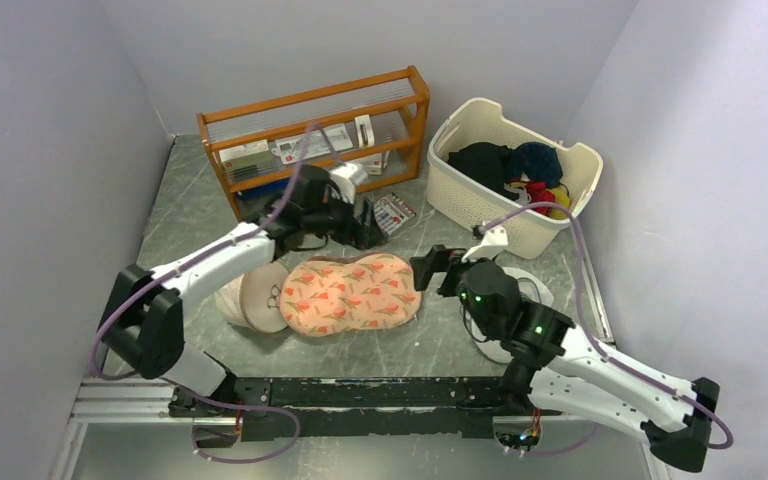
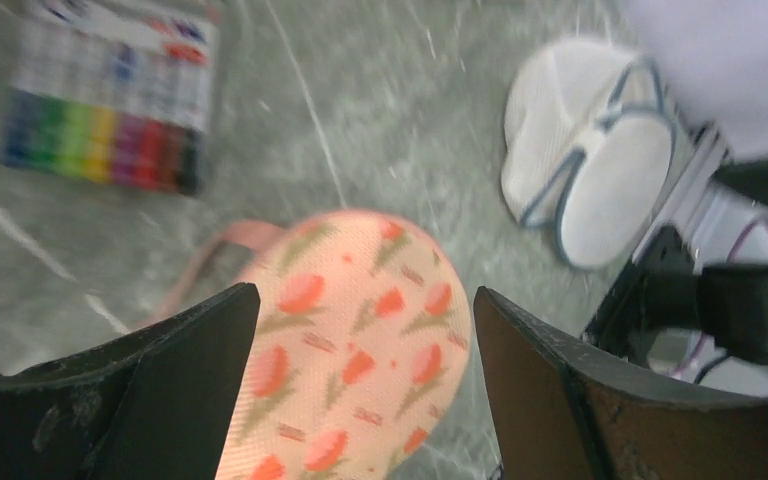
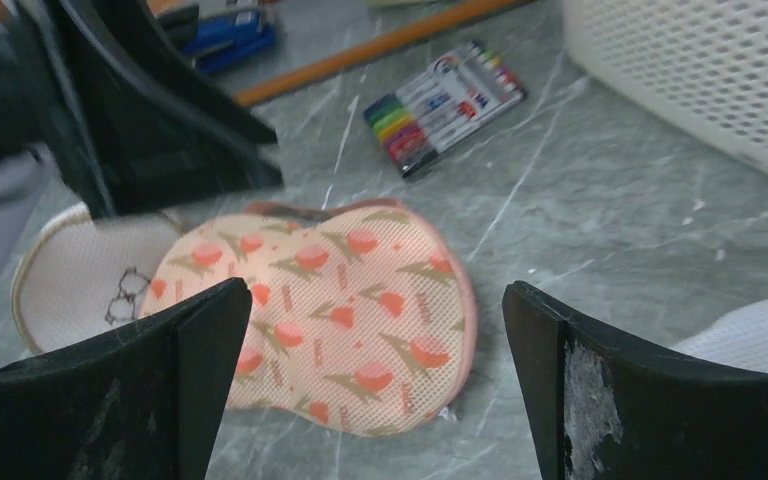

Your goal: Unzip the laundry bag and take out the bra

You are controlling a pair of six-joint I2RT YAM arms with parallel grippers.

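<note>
Top external view: the peanut-shaped padded peach laundry bag printed with orange-red flowers (image 1: 352, 293) lies flat on the grey marbled table (image 1: 440, 340). Its left end touches a beige domed pouch with a spectacles drawing (image 1: 256, 298). The left gripper (image 1: 372, 232) hovers near its far edge, fingers spread wide. The right gripper (image 1: 430, 272) is just beside its right end, also spread wide and holding nothing.

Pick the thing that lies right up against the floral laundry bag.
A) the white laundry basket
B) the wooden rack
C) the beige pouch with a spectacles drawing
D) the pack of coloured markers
C: the beige pouch meets one end of the laundry bag with no gap showing, while the marker pack, the basket and the rack all stand apart from it, farther back.
</note>
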